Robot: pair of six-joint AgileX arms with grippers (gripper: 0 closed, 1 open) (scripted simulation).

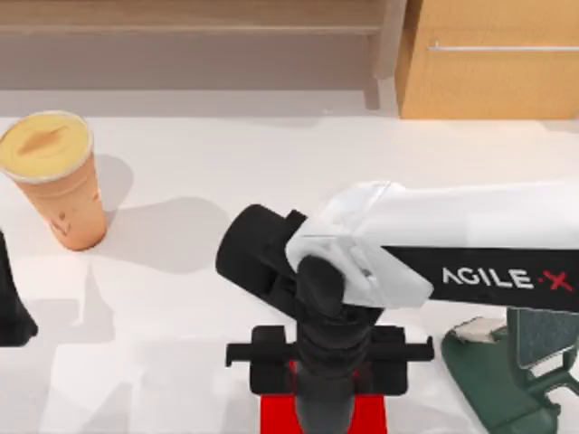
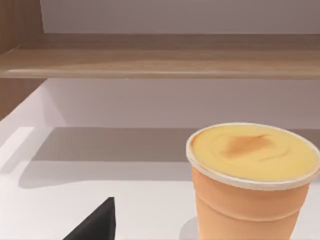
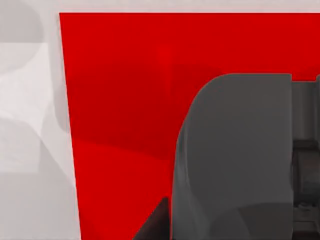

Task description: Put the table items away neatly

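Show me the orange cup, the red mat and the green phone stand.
orange paper cup (image 1: pixel 65 203): top view, its side wall.
red mat (image 3: pixel 120 90): right wrist view, bare surface.
green phone stand (image 1: pixel 498 384): top view, its base.

1 orange paper cup (image 1: pixel 56 181) w/ yellow foamy drink. 1 dark grey mouse (image 3: pixel 235 160) (seen close in right wrist view), on 1 red mat (image 1: pixel 276 414). 1 dark green phone stand (image 1: pixel 507 380). 2 arms: right (image 1: pixel 470 249), left (image 1: pixel 11 307) at counter (image 1: pixel 181 362) left edge. 1 shelf (image 1: pixel 181 27), 1 cabinet (image 1: pixel 488 81).
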